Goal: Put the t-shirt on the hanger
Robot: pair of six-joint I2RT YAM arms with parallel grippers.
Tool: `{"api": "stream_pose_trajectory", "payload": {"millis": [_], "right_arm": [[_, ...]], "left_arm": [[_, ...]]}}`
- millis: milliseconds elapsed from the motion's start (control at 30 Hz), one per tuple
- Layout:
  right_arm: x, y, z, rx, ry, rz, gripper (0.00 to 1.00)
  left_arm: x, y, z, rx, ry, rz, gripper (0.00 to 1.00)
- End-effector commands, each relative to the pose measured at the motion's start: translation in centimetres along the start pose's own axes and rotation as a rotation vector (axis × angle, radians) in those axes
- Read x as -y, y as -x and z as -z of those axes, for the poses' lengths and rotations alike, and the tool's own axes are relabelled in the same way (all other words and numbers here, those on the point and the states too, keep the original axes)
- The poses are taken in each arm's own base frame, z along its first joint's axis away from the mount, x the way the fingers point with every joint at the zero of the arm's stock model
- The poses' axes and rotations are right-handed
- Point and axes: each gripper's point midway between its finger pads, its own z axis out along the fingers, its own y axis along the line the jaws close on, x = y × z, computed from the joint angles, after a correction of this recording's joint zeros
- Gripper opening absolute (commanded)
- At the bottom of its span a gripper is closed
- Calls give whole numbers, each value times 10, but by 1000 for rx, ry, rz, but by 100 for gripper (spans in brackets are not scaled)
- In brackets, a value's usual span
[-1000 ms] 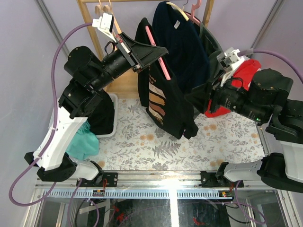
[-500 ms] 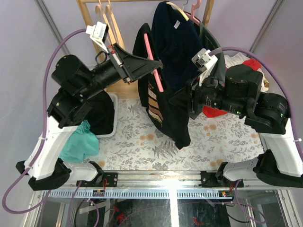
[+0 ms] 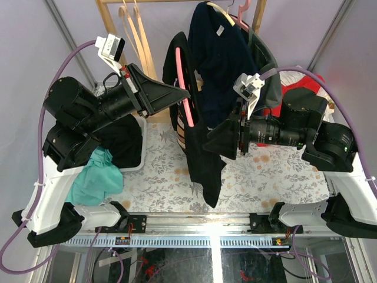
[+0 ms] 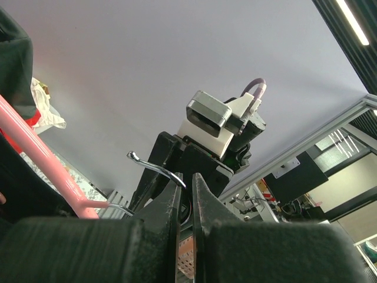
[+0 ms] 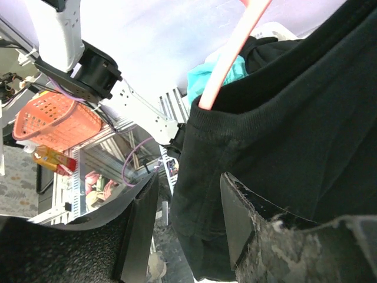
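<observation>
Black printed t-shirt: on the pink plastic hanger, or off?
On, at least partly: the black printed t-shirt drapes over the pink plastic hanger.

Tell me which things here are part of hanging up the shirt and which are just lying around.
In the job: black t-shirt, pink hanger, left gripper shut on its hook, right gripper open at the shirt's edge.
Just lying about: navy t-shirt, red garment, teal cloth, cream hangers.

Black fabric t-shirt point(image 3: 203, 171) on a pink plastic hanger point(image 3: 181, 88); beneath the right gripper point(image 3: 209, 141), a white table cover point(image 3: 277, 177) with grey, possibly orange-dotted, floral print.
</observation>
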Motion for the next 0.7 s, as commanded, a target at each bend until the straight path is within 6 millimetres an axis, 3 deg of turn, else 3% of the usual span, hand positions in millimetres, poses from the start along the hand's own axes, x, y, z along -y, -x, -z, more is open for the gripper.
{"api": "stream_pose_trajectory", "payload": {"millis": [0,300,467,667], "right_arm": [[-10,14,-1,48,53,-5,53],[19,18,-2,74,-55,-19,53],[28,13,-13,51,-25,-60,52],[16,18,-13,66,98,-91,50]], "left_arm": [[32,2,10,-10,-130,-61,0],[39,-2,15,-27,-161,-53,0],[42,-2,15,-31,-178,-46,0],[42,-2,15,-30,-181,-48,0]]}}
